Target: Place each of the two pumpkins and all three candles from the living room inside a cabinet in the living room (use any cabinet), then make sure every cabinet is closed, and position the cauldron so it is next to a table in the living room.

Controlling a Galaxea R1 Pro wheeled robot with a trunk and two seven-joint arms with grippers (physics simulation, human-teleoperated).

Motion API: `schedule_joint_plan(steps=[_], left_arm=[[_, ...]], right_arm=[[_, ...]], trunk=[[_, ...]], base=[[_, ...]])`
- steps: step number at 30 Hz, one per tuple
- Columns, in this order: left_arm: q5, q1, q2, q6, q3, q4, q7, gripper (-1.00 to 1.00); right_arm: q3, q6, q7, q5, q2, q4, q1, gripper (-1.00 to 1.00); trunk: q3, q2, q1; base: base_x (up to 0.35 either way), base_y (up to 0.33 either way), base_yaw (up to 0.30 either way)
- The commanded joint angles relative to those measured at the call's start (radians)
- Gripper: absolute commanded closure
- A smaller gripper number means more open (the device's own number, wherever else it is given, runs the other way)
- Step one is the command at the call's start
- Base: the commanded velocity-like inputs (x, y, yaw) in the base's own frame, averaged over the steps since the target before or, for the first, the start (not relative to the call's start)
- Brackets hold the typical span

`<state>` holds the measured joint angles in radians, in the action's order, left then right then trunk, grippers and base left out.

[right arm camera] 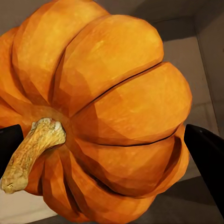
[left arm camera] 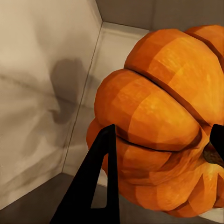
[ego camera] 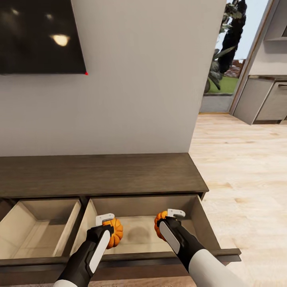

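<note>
The long dark brown cabinet (ego camera: 99,171) stands against the wall with two drawers pulled open. Over the right drawer (ego camera: 139,233), my left gripper (ego camera: 109,226) is shut on one orange pumpkin (ego camera: 116,233), seen close up as ribbed orange flesh (left arm camera: 158,121) between black fingers (left arm camera: 100,186). My right gripper (ego camera: 165,223) is shut on the other pumpkin (ego camera: 160,224), whose pale stem (right arm camera: 32,151) points toward the camera from its body (right arm camera: 112,112). Both pumpkins hang just inside the drawer's pale interior. The candles, cauldron and table are out of view.
The left drawer (ego camera: 38,231) is open with a bare pale floor. A dark TV screen (ego camera: 40,36) hangs on the grey wall above. Wooden floor (ego camera: 247,179) runs along the right toward grey kitchen cupboards (ego camera: 265,99) and a glass door with plants (ego camera: 225,52).
</note>
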<state>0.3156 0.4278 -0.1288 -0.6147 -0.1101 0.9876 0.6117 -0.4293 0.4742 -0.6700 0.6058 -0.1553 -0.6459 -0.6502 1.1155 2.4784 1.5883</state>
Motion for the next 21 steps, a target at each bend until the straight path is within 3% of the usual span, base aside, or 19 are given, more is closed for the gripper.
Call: schedule_joint_plan(steps=[1,5,11,17,21], left_arm=[[-0.001,0.0,0.0,0.001,0.0,0.0,0.0,1.0],[-0.001,0.0,0.0,0.003,0.001,0.001,0.002,1.0],[-0.005,0.0,-0.005,0.001,0.0,0.002,0.002,1.0],[-0.01,0.0,-0.006,0.001,0.0,0.0,0.001,1.0],[-0.009,0.0,-0.007,0.002,0.0,0.0,0.001,1.0]], right_arm=[[0.0,0.0,0.0,-0.001,0.0,0.0,0.0,1.0],[0.0,0.0,0.0,-0.001,-0.001,0.001,0.0,1.0],[0.0,0.001,0.0,-0.001,-0.001,0.002,0.0,1.0],[-0.001,0.012,0.001,-0.001,0.0,0.002,0.0,1.0],[0.0,0.045,0.001,0.0,0.002,0.002,-0.002,1.0]], trunk=[[0.0,0.0,0.0],[0.0,0.0,0.0],[0.021,0.022,0.013],[0.021,0.022,0.013],[0.021,0.022,0.013]], base=[[0.0,0.0,0.0],[0.0,0.0,0.0],[0.0,0.0,0.0],[0.004,0.0,0.0],[0.21,0.0,0.0]])
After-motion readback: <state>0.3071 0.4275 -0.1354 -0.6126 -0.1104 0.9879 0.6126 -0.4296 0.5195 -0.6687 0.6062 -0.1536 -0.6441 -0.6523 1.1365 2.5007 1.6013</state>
